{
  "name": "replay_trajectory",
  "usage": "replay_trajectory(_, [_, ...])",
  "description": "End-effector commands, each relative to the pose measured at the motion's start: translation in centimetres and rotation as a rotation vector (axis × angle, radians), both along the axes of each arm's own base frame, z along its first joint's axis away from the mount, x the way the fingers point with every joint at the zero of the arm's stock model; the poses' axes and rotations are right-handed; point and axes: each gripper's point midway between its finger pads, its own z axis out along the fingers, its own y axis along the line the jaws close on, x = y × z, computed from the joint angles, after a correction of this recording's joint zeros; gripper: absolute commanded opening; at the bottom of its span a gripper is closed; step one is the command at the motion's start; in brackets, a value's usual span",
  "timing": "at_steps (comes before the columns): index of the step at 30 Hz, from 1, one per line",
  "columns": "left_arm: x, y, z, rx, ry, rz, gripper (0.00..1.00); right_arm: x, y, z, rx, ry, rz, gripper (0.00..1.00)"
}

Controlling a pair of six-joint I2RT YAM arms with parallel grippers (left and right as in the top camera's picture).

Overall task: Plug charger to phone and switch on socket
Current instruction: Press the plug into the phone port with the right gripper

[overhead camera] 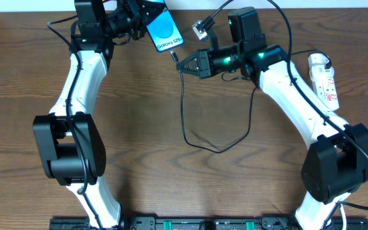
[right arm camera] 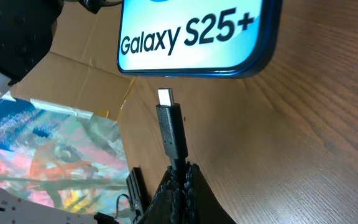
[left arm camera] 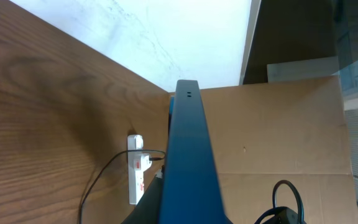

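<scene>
My left gripper [overhead camera: 140, 22] is shut on the phone [overhead camera: 165, 30], held off the table at the back with its blue screen and "Galaxy" text showing. The left wrist view shows the phone [left arm camera: 188, 155] edge-on. My right gripper [overhead camera: 185, 64] is shut on the charger [overhead camera: 203, 144], pinching just behind the connector [right arm camera: 169, 127]. The silver tip points at the phone's bottom edge [right arm camera: 191, 37], a small gap short of it. The black cable loops down over the table. The white socket [overhead camera: 324, 80] lies at the far right; it also shows in the left wrist view as a white socket [left arm camera: 135, 174].
Brown cardboard [left arm camera: 278, 137] lies beyond the table's far edge. A colourful printed sheet [right arm camera: 48, 149] sits to the left in the right wrist view. The socket's white plug [overhead camera: 318, 62] is at its upper end.
</scene>
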Motion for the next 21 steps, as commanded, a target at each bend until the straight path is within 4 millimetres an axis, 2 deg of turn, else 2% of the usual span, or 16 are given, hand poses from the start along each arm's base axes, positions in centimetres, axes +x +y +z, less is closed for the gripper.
replay_trajectory(1, [-0.38, -0.27, 1.04, 0.004, -0.042, -0.021, 0.07, 0.15, -0.44, 0.61, 0.008, -0.023, -0.002, 0.01])
replay_trajectory(21, [-0.51, -0.71, 1.04, 0.009, -0.051, -0.031, 0.07, 0.18, -0.47, 0.62, 0.008, -0.023, -0.003, 0.01])
